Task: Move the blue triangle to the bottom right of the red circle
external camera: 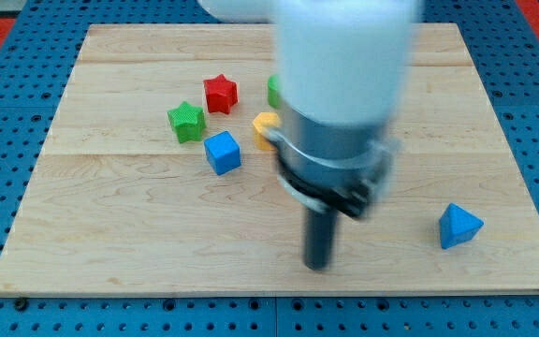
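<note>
Blue triangle right of my tip

This is looking like a robotics lab bench: a pale wooden board surface is lying on a blue perforated metal base, small coloured plastic blocks are sitting on it, and a white and grey robot arm is hanging overhead.

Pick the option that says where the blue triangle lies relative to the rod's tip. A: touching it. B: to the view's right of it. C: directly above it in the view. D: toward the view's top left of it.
B: the blue triangle sits alone near the board's right edge, well to the view's right of my tip, with bare wood between them.
</note>
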You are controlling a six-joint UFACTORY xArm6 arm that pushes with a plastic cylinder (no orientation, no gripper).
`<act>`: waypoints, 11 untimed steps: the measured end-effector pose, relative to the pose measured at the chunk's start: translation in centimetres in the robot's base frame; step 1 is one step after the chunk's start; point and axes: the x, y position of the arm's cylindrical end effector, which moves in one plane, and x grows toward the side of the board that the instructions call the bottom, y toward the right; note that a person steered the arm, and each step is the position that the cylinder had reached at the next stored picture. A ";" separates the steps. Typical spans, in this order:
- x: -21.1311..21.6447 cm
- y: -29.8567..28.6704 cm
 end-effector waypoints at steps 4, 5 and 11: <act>-3.3 15.3; -6.7 18.0; -9.9 15.6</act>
